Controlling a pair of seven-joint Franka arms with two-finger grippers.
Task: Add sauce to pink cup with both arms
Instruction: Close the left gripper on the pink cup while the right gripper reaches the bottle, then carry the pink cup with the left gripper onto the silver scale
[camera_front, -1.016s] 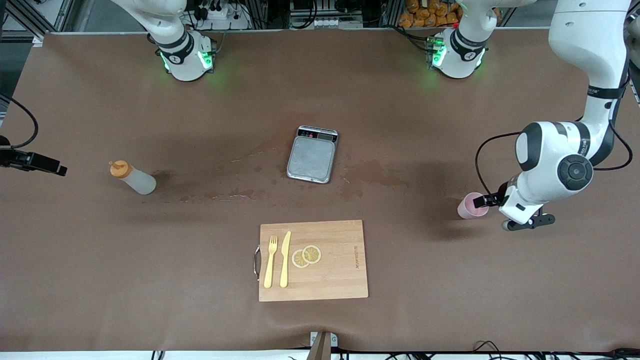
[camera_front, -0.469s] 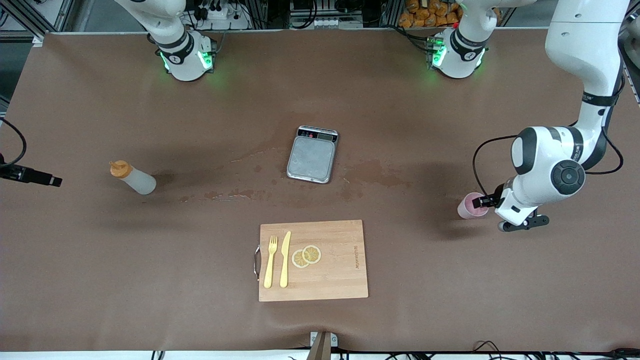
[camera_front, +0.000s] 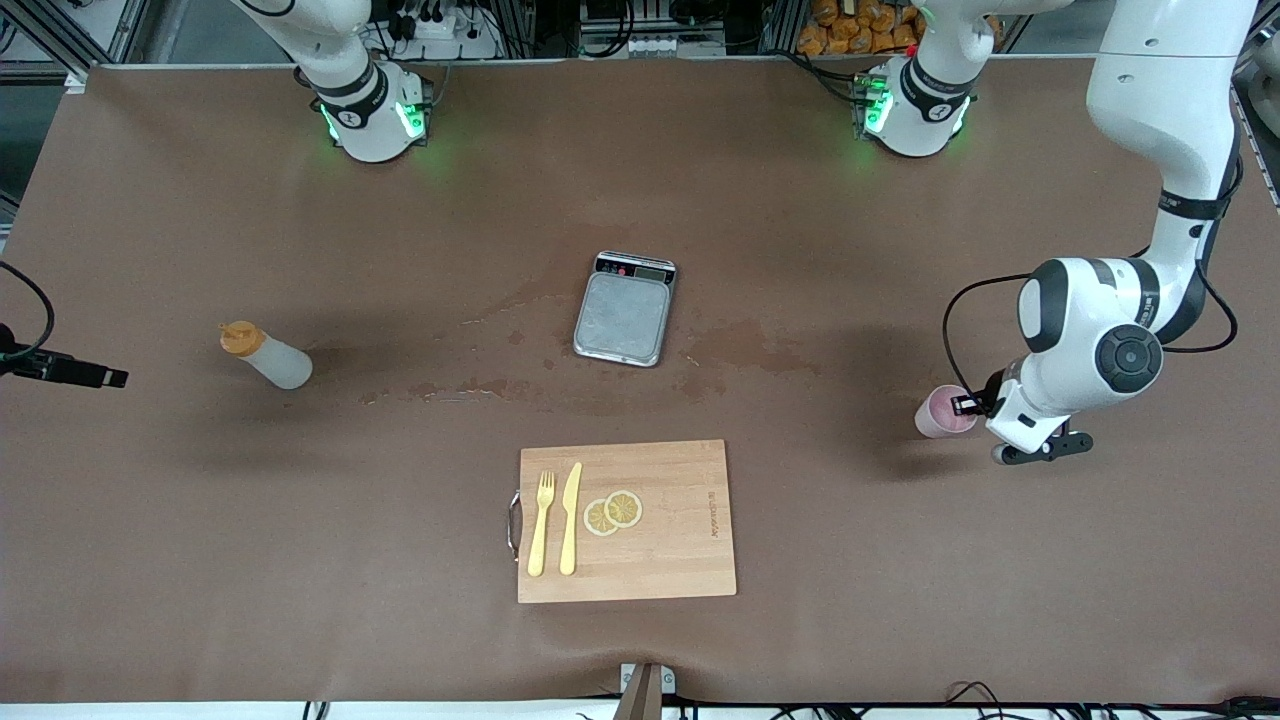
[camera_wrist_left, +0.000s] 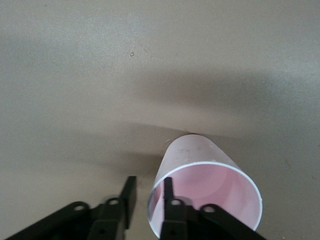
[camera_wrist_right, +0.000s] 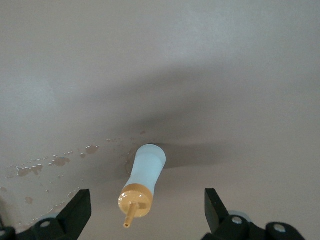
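sauce bottle: stood near right arm's end
pink cup: touched by left gripper
right gripper: hovered at table's edge
scale: lay mid-table
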